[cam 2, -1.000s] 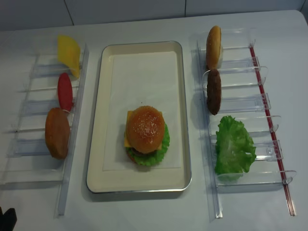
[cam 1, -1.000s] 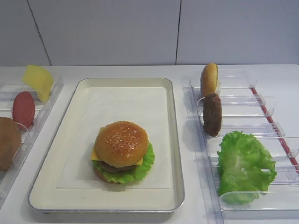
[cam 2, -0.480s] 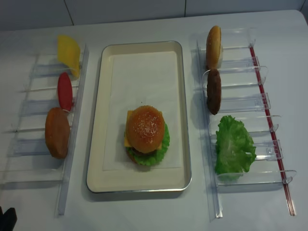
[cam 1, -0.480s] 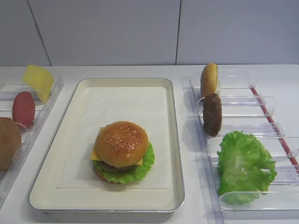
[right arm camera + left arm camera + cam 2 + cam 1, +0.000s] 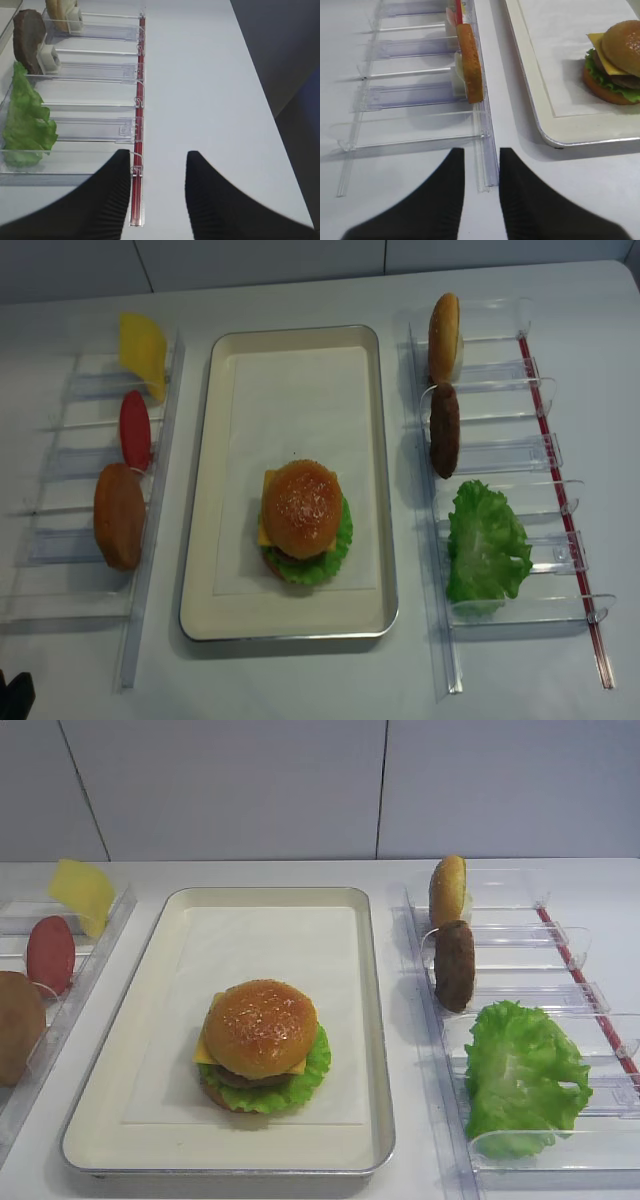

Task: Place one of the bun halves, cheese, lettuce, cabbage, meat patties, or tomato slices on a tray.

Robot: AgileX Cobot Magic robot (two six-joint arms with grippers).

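A stacked burger with a sesame bun half (image 5: 260, 1025) on top stands on the paper-lined tray (image 5: 380, 1020), with cheese, lettuce and a patty edge showing beneath it. The left rack holds a cheese slice (image 5: 82, 895), a tomato slice (image 5: 50, 953) and a bun half (image 5: 18, 1025). On the right rack stand a bun half (image 5: 448, 890), a meat patty (image 5: 455, 965) and lettuce (image 5: 522, 1070). My right gripper (image 5: 159, 154) is open and empty above the right rack's near outer corner. Over the left rack's near end, my left gripper (image 5: 481, 150) is open and empty.
A red strip (image 5: 140, 100) runs along the right rack's outer edge, with bare white table beyond it. Clear rack dividers (image 5: 415, 92) stand upright in front of my left gripper. The tray's near corner (image 5: 555, 140) lies right of the left gripper.
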